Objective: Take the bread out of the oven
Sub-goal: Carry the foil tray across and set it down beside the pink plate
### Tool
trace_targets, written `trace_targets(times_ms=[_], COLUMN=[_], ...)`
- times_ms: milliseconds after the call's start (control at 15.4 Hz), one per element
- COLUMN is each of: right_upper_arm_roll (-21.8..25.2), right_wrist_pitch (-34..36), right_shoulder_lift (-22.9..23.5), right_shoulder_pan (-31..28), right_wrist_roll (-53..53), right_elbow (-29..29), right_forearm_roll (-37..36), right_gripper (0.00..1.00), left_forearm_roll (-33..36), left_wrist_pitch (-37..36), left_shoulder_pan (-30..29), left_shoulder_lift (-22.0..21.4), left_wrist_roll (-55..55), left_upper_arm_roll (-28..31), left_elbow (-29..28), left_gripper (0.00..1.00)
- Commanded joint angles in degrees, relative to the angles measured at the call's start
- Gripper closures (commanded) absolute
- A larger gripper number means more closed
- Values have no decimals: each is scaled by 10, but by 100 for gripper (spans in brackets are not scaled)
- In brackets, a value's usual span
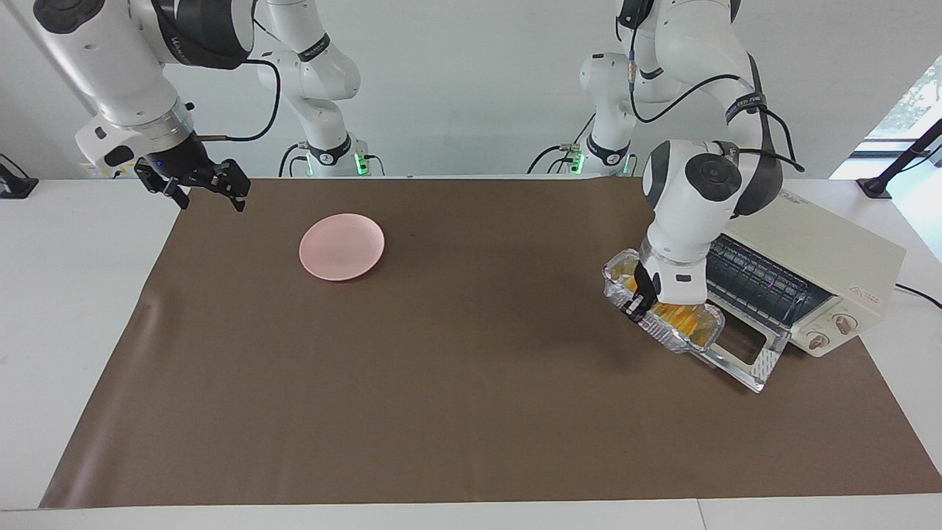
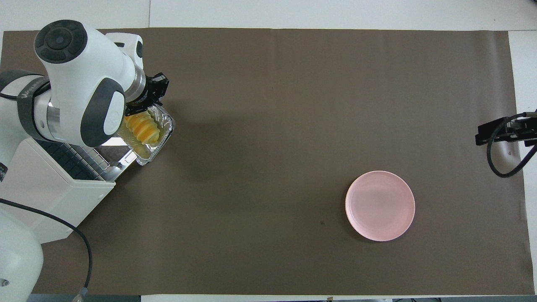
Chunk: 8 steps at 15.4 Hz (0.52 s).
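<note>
My left fingers pinch the foil tray rim, bread inside, over the oven door; my right gripper waits, fingers spread, empty.

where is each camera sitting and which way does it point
Facing view: high across the table, looking at both robots; both arms and bases show, left claw at the foil tray holding the bread, right claw waiting.
Overhead view: above the middle of the table, looking straight down; left arm and right claw's tip show.
Shared: oven, pink plate.
</note>
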<state>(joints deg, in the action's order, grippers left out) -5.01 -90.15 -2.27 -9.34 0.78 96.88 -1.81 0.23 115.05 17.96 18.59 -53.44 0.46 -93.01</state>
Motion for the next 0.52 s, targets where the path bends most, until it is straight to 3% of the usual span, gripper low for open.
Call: trace_targets(times_ms=[0,260,455], right_upper_arm_roll=[-4,-4,-5], right_wrist_pitch=[2,2,2], right_shoulder_lift=[-10,-10,-10], right_shoulder_pan=[-5,-5,-5], right_wrist_roll=[10,10,10], right_elbow=[10,10,10], right_forearm_roll=[-4,-4,-4], right_gripper=[0,0,0], left_forearm_roll=[-8,-5,21], left_wrist_pitch=[-11,3,30], left_shoulder_pan=[45,63,109], left_shoulder_lift=[10,23,25], left_wrist_roll=[-29,-25,-10], left_upper_arm_roll=[10,9,6], left_elbow=[21,46,43], left_gripper=[100,100,100])
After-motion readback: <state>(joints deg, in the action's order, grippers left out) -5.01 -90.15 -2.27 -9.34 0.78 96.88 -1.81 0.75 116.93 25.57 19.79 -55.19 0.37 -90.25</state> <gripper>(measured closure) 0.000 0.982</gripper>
